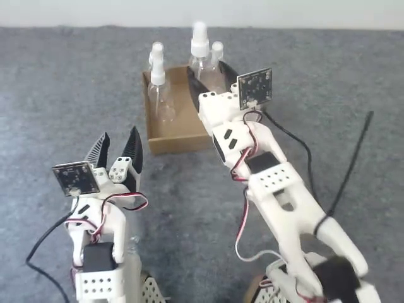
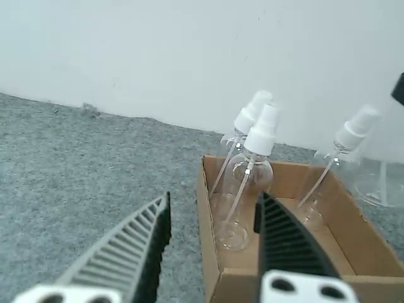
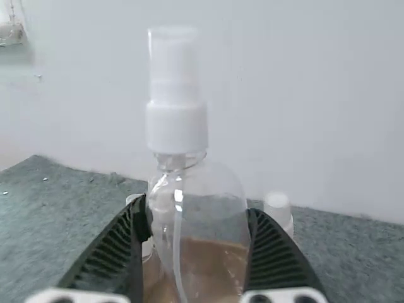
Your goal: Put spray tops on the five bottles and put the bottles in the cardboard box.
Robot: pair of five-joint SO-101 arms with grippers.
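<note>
The cardboard box (image 1: 177,142) lies on the grey carpet at the middle back. Two clear bottles with white spray tops (image 1: 159,88) stand at its left side, seen closer in the left wrist view as bottles (image 2: 245,180). My right gripper (image 1: 210,79) reaches over the box's right part and is shut on a capped clear bottle (image 1: 201,55); in the right wrist view, the bottle (image 3: 189,183) stands upright between the right gripper (image 3: 196,218) fingers. Another capped bottle (image 1: 218,53) stands just behind. My left gripper (image 1: 118,150) hangs open left of the box, holding nothing; the left gripper (image 2: 211,252) faces the box (image 2: 218,271).
Grey carpet (image 1: 69,95) covers the table all around the box. A white wall (image 2: 158,57) runs along the far edge. Cables (image 1: 344,170) trail off the right arm on the right side.
</note>
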